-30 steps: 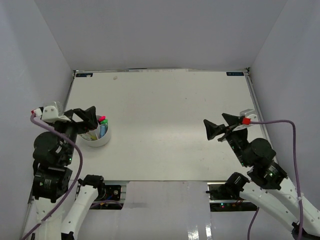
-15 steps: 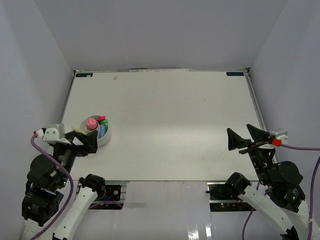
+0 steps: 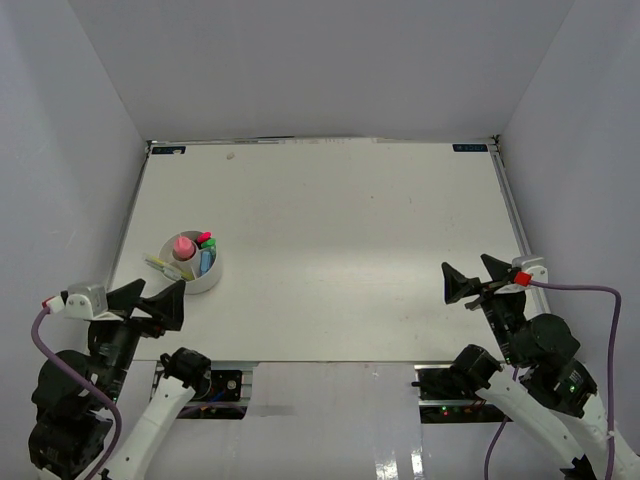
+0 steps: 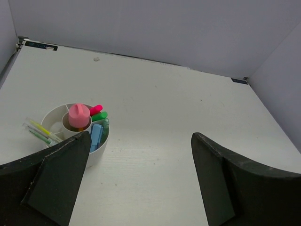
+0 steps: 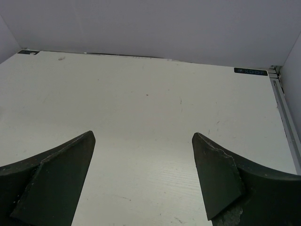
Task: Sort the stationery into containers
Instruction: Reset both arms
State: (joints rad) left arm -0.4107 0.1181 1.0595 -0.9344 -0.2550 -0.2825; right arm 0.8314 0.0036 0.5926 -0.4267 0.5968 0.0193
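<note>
A white round container [image 3: 207,283] stands at the table's left; it shows again in the left wrist view as the container [image 4: 52,112]. Inside stand a pink stubby cylinder [image 3: 184,245] [image 4: 78,115], pink highlighter [image 4: 96,109], green highlighter [image 4: 99,116], blue pen [image 4: 96,135] and thin pens [image 4: 39,130] leaning over its left rim. My left gripper [image 3: 152,300] [image 4: 140,136] hangs open and empty, just nearer than the container. My right gripper [image 3: 474,277] [image 5: 143,134] is open and empty at the right, over bare table.
White walls close in the table on the left, back and right. A metal rail [image 3: 513,215] runs along the right edge. Both arm bases [image 3: 200,375] sit at the near edge.
Both arms drew back toward the near edge. The left gripper left its place over the container, uncovering the items inside. Both grippers stayed open.
</note>
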